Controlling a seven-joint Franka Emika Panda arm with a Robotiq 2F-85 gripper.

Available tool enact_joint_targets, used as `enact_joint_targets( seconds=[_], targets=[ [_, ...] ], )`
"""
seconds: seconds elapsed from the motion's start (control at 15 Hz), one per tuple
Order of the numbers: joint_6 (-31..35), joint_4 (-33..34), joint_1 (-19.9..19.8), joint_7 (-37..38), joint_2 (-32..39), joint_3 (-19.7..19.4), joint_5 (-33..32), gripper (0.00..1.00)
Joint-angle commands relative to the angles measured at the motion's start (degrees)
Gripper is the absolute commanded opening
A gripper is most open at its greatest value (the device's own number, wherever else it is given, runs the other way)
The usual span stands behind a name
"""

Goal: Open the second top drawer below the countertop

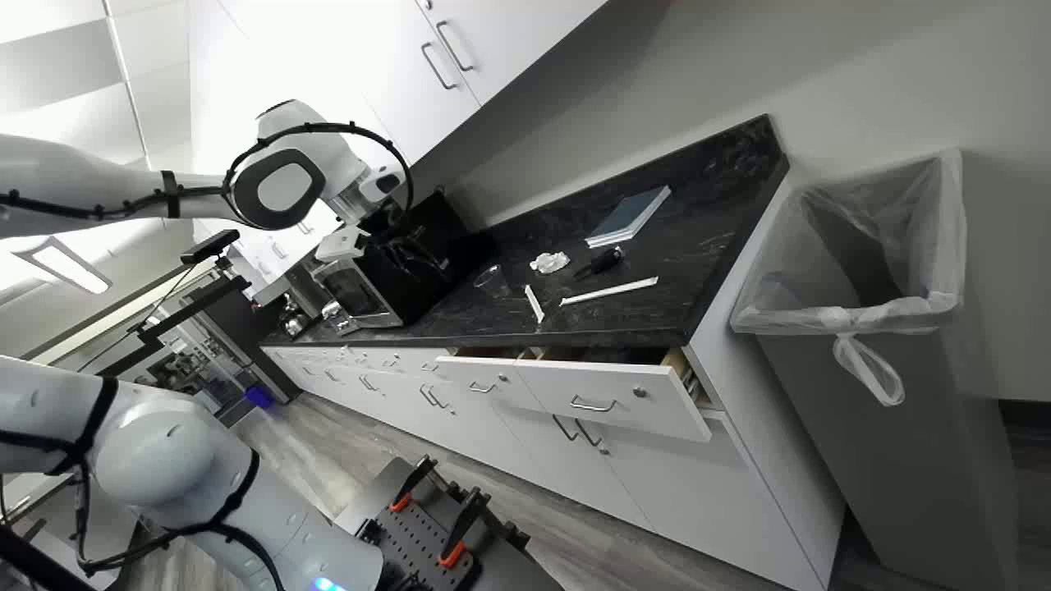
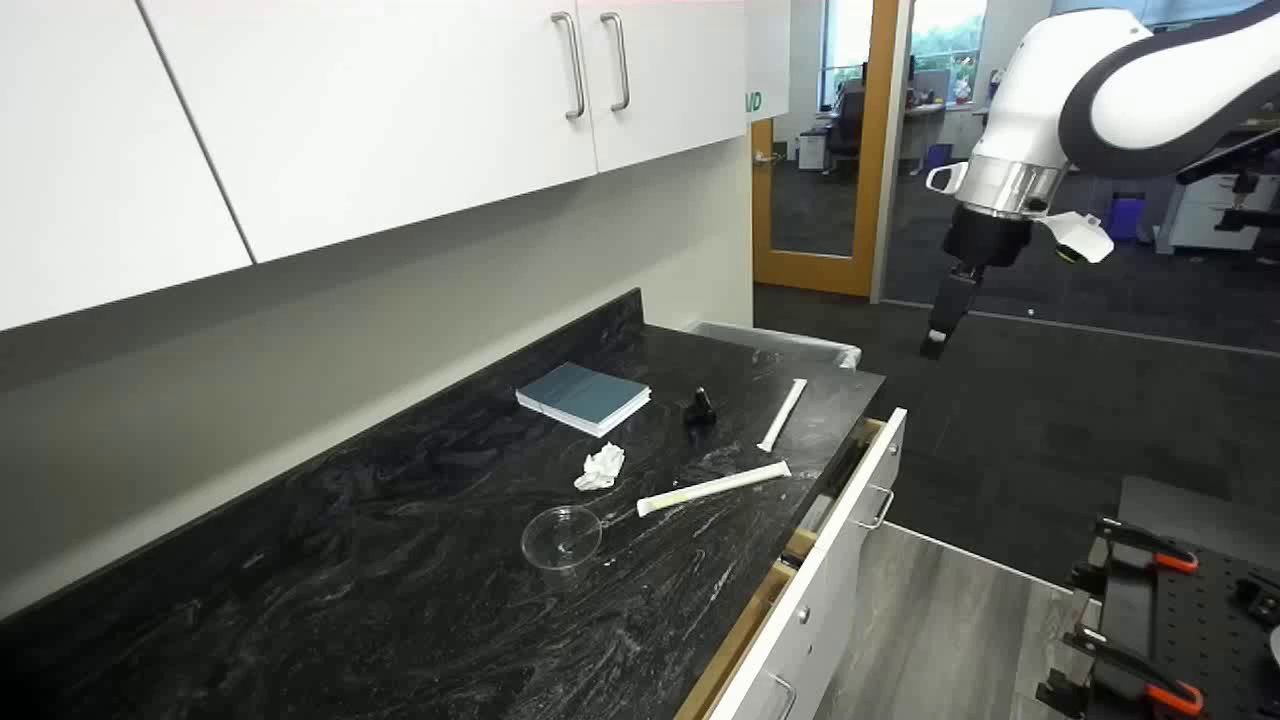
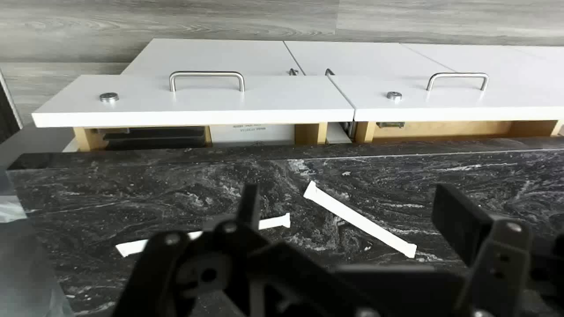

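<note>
Pale grey wall [image 2: 690, 220] and white upper cabinets [image 2: 400, 120] rise behind the countertop [image 2: 380, 600], a long slab of dark stone streaked with lighter veins. On it, in an exterior view, lie a blue-covered book [image 2: 583, 393], a crumpled white tissue [image 2: 600, 467], two slim white packets [image 2: 715, 488], a clear round cup [image 2: 562, 537] and a small black object [image 2: 700, 408] too dark to make out. Beside the end of the counter stands a grey bin [image 1: 911, 443] fitted with a clear liner bag [image 1: 870, 316]. Below the stone's front edge, second along the row from the bin end, is the second top drawer [image 3: 458, 99], partway out, so that a strip of its light tan wooden box shows between white front and counter; its small metal handle [image 3: 458, 75] faces outward. Just beside it the wider end drawer [image 3: 273, 99] is also out, its front almost level with its neighbour's, and within it lie something black [image 3: 154, 137] and a white printed sheet [image 3: 251, 134]. The robot's gripper [image 3: 348, 198] is released, its dark fingers [image 3: 249, 204] spread wide in the wrist view with stone and packets showing beneath; it hangs in the air, well apart from the drawer's handle.
</note>
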Motion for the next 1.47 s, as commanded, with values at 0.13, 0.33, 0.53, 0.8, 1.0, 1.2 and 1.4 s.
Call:
enact_joint_targets(
  seconds=[0.13, 0.33, 0.53, 0.8, 1.0, 1.2, 1.4],
  targets=[
    [-0.22, 0.11, -0.59, -0.23, 0.01, 0.59, 0.36, 1.0],
    [-0.22, 0.11, -0.59, -0.23, 0.01, 0.59, 0.36, 1.0],
    [-0.22, 0.11, -0.59, -0.23, 0.01, 0.59, 0.36, 1.0],
    [-0.22, 0.11, -0.59, -0.23, 0.01, 0.59, 0.36, 1.0],
    [0.58, -0.09, 1.11, 1.04, -0.59, 3.07, 0.64, 1.0],
    [-0.19, 0.09, 3.87, 3.38, -1.33, 9.55, -1.34, 1.0],
    [-0.71, 0.45, 7.33, 7.82, -1.03, 17.48, -3.92, 1.0]
  ],
)
